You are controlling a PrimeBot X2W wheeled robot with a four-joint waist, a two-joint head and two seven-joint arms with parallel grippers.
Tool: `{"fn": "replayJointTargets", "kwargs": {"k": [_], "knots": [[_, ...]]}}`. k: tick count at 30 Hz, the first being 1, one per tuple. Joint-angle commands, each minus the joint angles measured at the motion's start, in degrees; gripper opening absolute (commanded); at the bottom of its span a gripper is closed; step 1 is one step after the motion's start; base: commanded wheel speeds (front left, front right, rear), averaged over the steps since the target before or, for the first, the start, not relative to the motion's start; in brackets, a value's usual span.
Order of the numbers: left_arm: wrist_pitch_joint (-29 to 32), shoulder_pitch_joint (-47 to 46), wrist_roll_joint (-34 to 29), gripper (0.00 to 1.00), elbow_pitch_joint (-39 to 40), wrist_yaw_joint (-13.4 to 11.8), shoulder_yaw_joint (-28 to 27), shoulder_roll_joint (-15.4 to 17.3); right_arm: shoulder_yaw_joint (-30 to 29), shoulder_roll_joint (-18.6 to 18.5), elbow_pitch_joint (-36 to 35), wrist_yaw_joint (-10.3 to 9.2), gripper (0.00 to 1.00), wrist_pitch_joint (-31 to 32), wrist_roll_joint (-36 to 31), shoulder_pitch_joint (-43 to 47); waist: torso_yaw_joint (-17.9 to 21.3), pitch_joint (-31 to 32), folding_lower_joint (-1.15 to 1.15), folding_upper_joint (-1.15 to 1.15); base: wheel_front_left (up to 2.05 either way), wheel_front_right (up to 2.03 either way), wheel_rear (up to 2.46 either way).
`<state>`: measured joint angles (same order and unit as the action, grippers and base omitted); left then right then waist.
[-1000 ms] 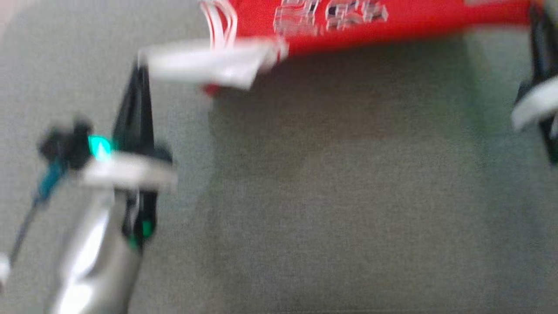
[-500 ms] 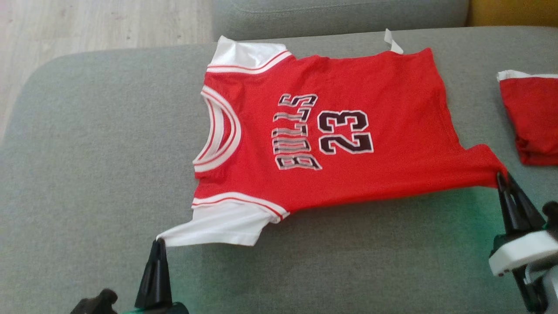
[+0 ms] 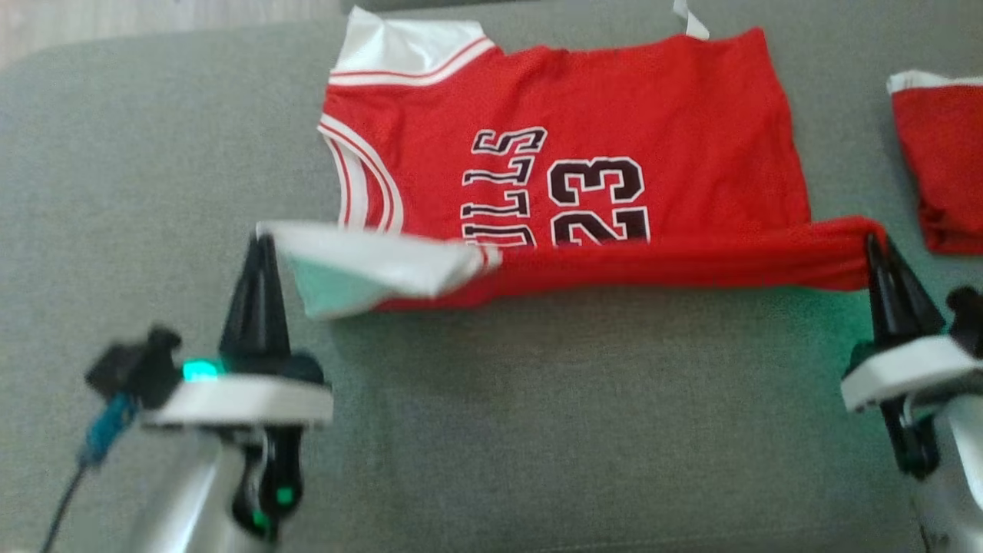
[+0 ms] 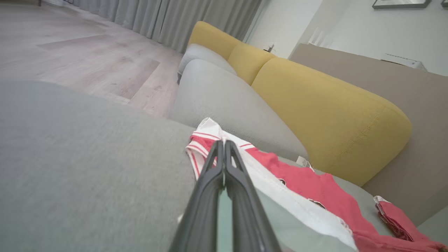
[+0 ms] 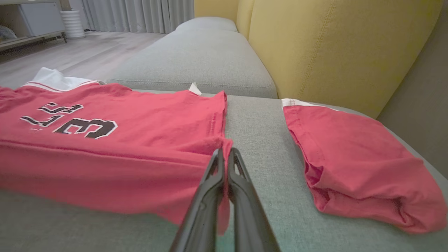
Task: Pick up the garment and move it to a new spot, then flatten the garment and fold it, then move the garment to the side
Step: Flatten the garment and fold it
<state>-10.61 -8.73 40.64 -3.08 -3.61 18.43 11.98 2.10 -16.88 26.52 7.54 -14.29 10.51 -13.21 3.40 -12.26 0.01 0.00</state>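
You see the red jersey (image 3: 584, 115) spread on the grey sofa seat (image 3: 576, 430), its collar toward your left and its hem toward your right, the black number and lettering facing up. The far half lies flat on the cushion. The near long edge is raised off the seat and drawn into a taut band that overlaps the lower part of the print.

At the left end of that band, the left gripper (image 3: 263, 240) has its fingers pinched together on the tip of the white sleeve (image 3: 369, 265). At the right end, the right gripper (image 3: 872, 238) is clamped on the near hem corner (image 3: 841, 246), and red cloth is pinched between its closed fingers in the right wrist view.

A second red garment (image 3: 944, 184) lies folded on the same seat, beside the jersey's hem and apart from it. Yellow back cushions (image 5: 332, 45) stand behind the seat, and a pale wooden floor (image 4: 87, 52) lies beyond its left end.
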Motion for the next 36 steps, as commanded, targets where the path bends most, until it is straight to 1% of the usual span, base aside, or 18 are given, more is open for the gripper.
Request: {"fn": "replayJointTargets", "kwargs": {"k": [1, 7, 9, 13, 16, 17, 18, 19, 23, 27, 30, 33, 36], "knots": [[0.23, -4.20, -0.81, 0.00, 0.38, 0.40, -2.31, 1.00, 1.03, -0.97, -0.03, -0.05, 0.00, -0.42, 0.14, -2.52, 0.58, -2.03, -0.01, 0.00, 0.00, 0.00, 0.00], [1.71, -16.92, -1.95, 0.00, -7.43, 2.73, -1.90, 1.70, 3.82, -0.42, 5.56, -0.05, 0.00, -0.60, 1.96, -10.45, 1.63, -6.27, -0.01, 0.00, 0.00, 0.00, 0.00], [1.78, -20.36, -2.75, 0.00, -10.10, 3.04, -1.62, 1.85, 4.66, -0.39, 6.99, -0.05, 0.00, -0.64, 2.18, -12.90, 1.97, -7.64, -0.01, 0.00, 0.00, 0.00, 0.00], [2.17, -25.29, -4.27, 0.00, -15.10, 3.21, -0.73, 1.97, 5.82, -0.18, 8.37, -0.05, 0.00, -0.68, 1.99, -17.22, 2.42, -9.93, -0.01, 0.00, 0.00, 0.00, 0.00], [1.74, -27.66, -4.62, 0.00, -17.97, 3.86, -0.20, 1.55, 6.35, 0.04, 8.78, -0.05, 0.00, -0.69, 1.89, -19.46, 2.55, -10.94, -0.01, 0.00, 0.00, 0.00, 0.00], [0.79, -28.70, -4.95, 0.39, -19.41, 3.90, -0.17, 1.34, 6.58, -0.03, 9.05, -0.05, 0.09, -0.70, 1.91, -20.60, 2.50, -11.28, -0.01, 0.00, 0.00, 0.00, 0.00], [-0.11, -29.09, -5.50, 1.00, -19.91, 3.71, -0.16, 1.33, 6.32, -0.10, 9.24, -0.05, 0.98, -0.70, 1.68, -21.02, 2.45, -11.32, -0.01, 0.00, 0.00, 0.00, 0.00], [-0.89, -29.28, -6.23, 1.00, -20.30, 3.65, 0.09, 1.39, 5.74, -0.04, 9.31, -0.05, 1.00, -0.70, 1.38, -21.35, 2.33, -11.26, -0.01, 0.00, 0.00, 0.00, 0.00], [-2.92, -28.00, -10.15, 1.00, -20.89, 3.09, 2.17, 1.80, 4.18, 0.96, 7.09, -0.05, 1.00, -0.70, 0.93, -20.70, 1.77, -10.18, -0.01, 0.00, 0.00, 0.00, 0.00], [-3.87, -23.13, -13.08, 1.00, -20.06, 1.35, 3.73, 1.50, 2.39, 1.96, 4.33, -0.05, 1.00, -0.70, 0.67, -17.88, 1.30, -8.59, -0.01, 0.00, 0.00, 0.00, 0.00], [-4.01, -20.02, -13.80, 1.00, -19.97, 0.51, 4.46, 1.28, 1.98, 2.51, 3.17, -0.05, 1.00, -0.70, 0.63, -16.42, 1.21, -7.94, -0.01, 0.00, 0.00, 0.00, 0.00], [-3.88, -15.96, -13.38, 1.00, -20.62, -1.22, 4.42, 0.71, 1.82, 3.02, 2.34, -0.05, 1.00, -0.71, 0.48, -14.69, 1.20, -7.22, -0.01, 0.00, 0.00, 0.00, 0.00], [-2.16, -13.35, -13.74, 1.00, -22.42, -4.23, 4.14, 1.28, 1.73, 3.26, 2.63, -0.05, 1.00, -0.71, 0.41, -13.69, 1.42, -6.78, -0.01, 0.00, 0.00, 0.00, 0.00]]}}
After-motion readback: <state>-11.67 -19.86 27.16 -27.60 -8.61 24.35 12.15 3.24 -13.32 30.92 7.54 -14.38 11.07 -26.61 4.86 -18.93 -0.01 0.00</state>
